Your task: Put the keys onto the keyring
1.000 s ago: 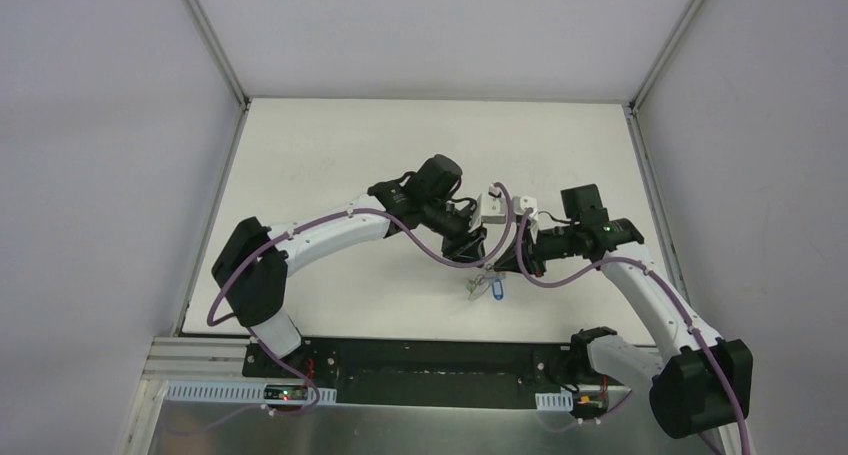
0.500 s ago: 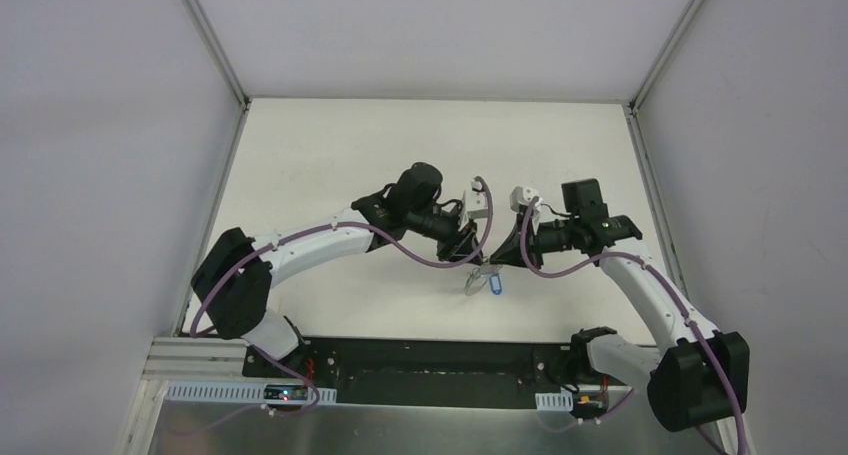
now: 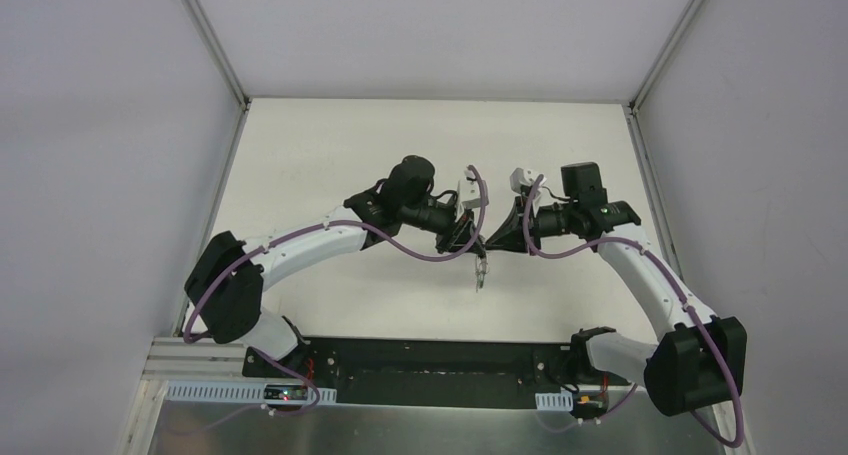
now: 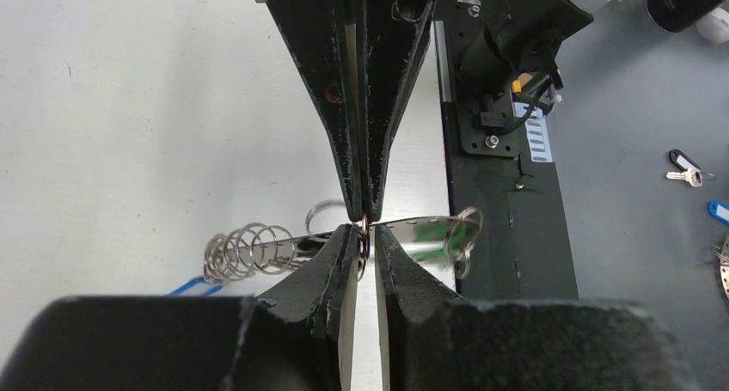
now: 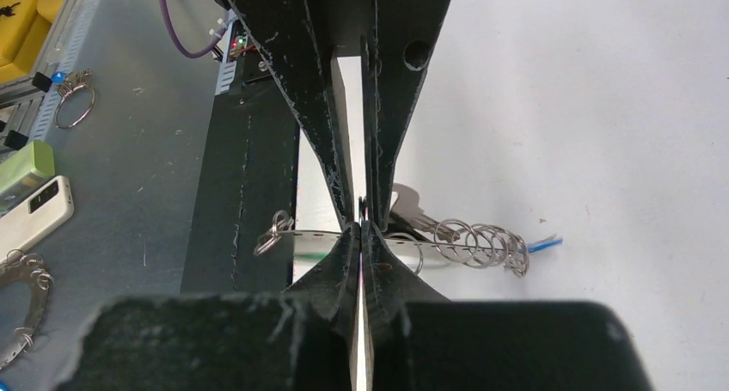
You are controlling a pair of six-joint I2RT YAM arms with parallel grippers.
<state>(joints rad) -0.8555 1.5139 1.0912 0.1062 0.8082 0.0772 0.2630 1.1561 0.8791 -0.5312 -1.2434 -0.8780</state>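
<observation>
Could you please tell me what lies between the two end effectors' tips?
Only a ring of the keyring: the left end effector and right end effector meet tip to tip on it, shown in both wrist views.

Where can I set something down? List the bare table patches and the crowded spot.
Bare: table behind both arms, and near-edge strips either side of the keyring. Crowded: centre, where left gripper and right gripper meet on it.
</observation>
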